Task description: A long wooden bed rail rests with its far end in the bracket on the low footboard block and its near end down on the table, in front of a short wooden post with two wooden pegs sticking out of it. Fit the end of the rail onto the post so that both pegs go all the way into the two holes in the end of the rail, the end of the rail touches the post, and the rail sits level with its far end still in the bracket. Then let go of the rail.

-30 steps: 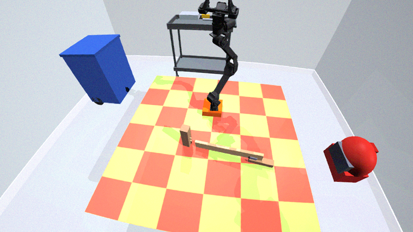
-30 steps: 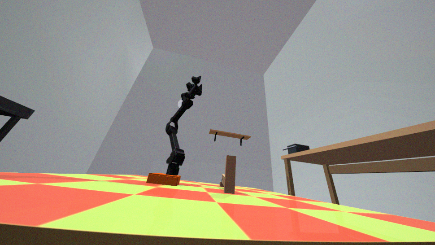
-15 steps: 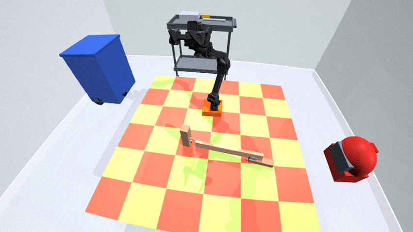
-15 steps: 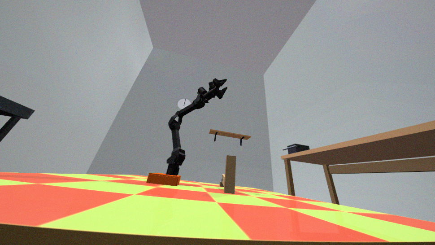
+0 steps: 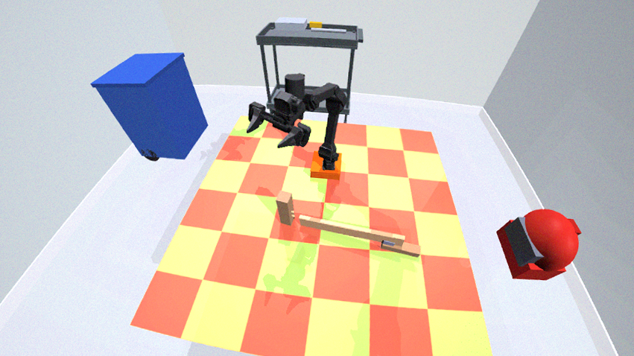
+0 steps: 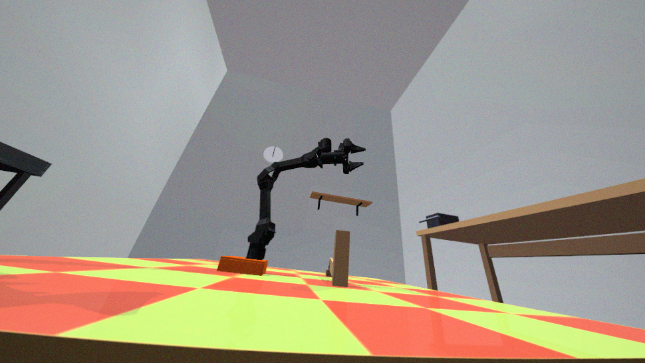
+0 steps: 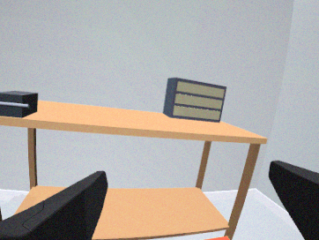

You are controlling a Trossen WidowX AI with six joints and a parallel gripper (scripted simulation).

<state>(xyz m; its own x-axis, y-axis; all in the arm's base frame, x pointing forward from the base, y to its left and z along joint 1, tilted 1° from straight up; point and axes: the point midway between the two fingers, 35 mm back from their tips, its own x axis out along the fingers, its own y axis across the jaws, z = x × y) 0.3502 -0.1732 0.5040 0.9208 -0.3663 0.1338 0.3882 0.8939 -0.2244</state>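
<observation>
The wooden rail (image 5: 351, 229) lies across the checkered table, its far end in the bracket (image 5: 388, 244) on the low footboard block (image 5: 411, 250) and its near end low, by the table. The short wooden post (image 5: 285, 209) (image 6: 342, 258) stands upright just beyond the near end. Small pegs (image 5: 292, 214) stick out of the post toward the rail, with a small gap between; the rail's holes cannot be made out. My gripper (image 5: 263, 139) (image 6: 364, 156) (image 7: 188, 174) is open and empty, high above the table and well clear of rail and post. The wrist view shows neither of them.
The arm's orange base (image 5: 325, 173) (image 6: 242, 266) is behind the rail. Off the table stand a blue bin (image 5: 157, 108), a grey cart (image 5: 308, 37), a red rounded object (image 5: 550, 240) and a wooden workbench (image 6: 541, 221) (image 7: 110, 119) bearing a drawer box (image 7: 198, 101). A shelf (image 6: 340, 199) hangs beyond.
</observation>
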